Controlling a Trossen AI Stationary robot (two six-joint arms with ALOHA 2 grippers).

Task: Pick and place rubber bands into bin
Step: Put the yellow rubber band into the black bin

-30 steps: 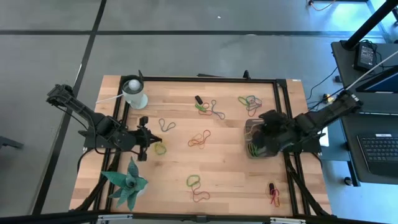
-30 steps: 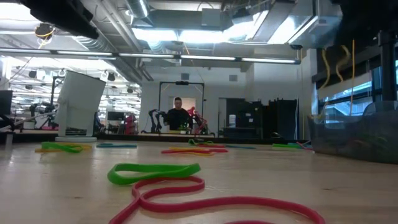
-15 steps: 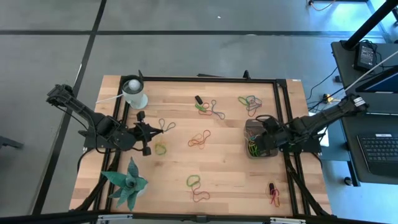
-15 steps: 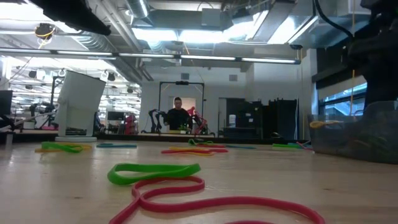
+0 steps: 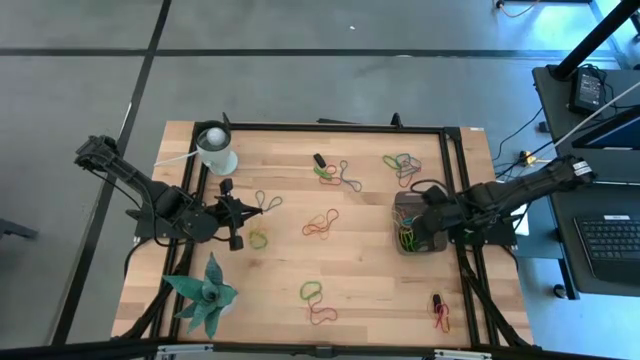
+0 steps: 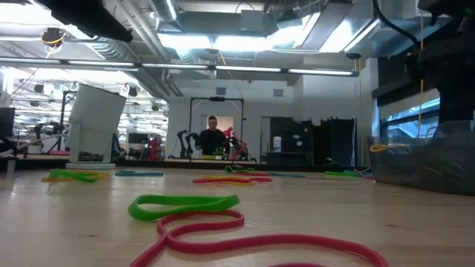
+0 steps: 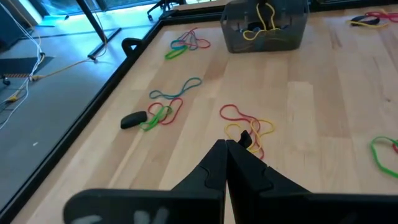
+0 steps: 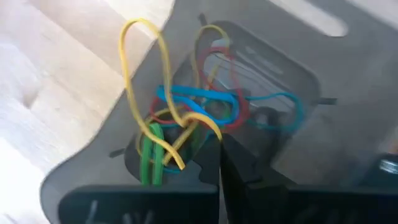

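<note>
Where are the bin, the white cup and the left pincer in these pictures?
bin [image 5: 399, 205]: high view, on its bare wall at the table's right side.
white cup [image 5: 214, 150]: high view, on its round body near the back left corner.
left pincer [image 7: 226, 144]: left wrist view, at its shut fingertips.

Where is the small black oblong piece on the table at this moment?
In the high view, the black oblong piece lies near the table's far edge, about mid-width, touching a green rubber band, right of the white cup.
</note>
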